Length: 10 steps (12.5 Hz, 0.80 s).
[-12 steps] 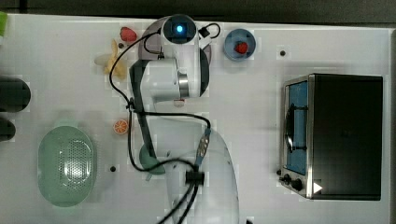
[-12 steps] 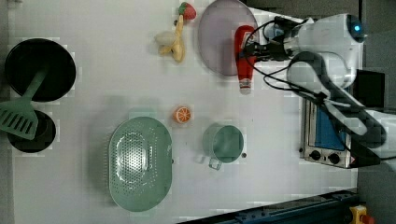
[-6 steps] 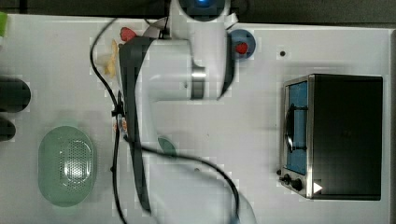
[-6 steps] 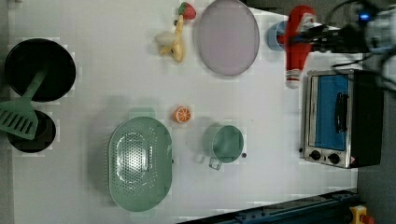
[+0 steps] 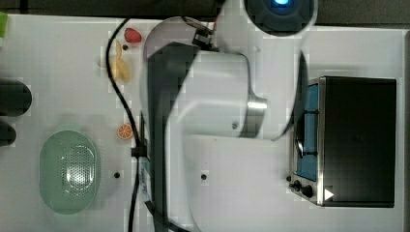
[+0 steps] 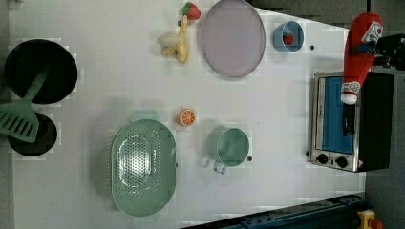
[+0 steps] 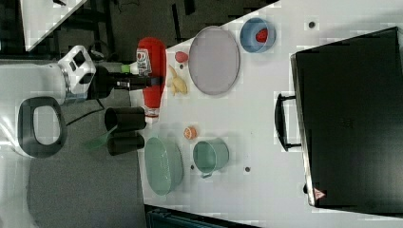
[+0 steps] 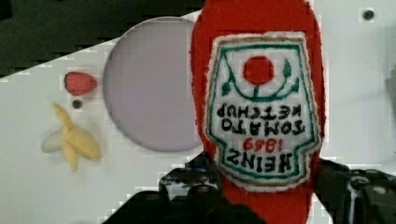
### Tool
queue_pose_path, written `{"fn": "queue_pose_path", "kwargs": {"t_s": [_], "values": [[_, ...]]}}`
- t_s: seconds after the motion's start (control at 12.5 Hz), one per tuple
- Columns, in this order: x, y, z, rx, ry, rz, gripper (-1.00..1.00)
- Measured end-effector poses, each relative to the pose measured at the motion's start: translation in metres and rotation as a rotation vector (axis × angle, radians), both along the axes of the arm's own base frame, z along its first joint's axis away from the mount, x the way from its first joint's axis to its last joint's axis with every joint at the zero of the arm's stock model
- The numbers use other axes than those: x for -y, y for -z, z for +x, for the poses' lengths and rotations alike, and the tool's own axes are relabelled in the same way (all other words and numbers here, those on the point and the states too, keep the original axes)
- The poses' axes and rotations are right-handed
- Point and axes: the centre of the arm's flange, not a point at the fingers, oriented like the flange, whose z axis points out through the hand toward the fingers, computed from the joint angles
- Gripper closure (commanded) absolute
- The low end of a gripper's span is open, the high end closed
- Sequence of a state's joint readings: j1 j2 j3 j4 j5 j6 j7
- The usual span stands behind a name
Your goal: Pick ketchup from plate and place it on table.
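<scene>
White table [image 6: 286,119] bears plate [image 6: 232,38]; claw [image 7: 138,81] grips ketchup [image 7: 152,76].

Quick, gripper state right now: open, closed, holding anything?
Gripper: closed on the ketchup, held in the air, off the plate.

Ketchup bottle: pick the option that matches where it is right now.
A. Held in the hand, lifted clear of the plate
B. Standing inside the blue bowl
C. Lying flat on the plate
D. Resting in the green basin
A: the hand grips the ketchup bottle in the air, and the plate lies bare.
</scene>
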State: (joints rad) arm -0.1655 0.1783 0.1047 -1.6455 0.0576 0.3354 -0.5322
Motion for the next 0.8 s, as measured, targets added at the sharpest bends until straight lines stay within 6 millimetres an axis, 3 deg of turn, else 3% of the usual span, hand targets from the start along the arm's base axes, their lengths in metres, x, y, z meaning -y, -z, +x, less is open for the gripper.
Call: {"fn": "queue_pose_path", "kwargs": {"t_s": [0.16,0.4,0.8], "values": [[0.016,0.021,-0.021,-0.059,0.053,0.000,-0.16],[0.028,0.076,-0.057,-0.161,0.139,0.017,-0.16],[0.009,0.151,-0.106,-0.196,0.167,-0.012,-0.16]]}}
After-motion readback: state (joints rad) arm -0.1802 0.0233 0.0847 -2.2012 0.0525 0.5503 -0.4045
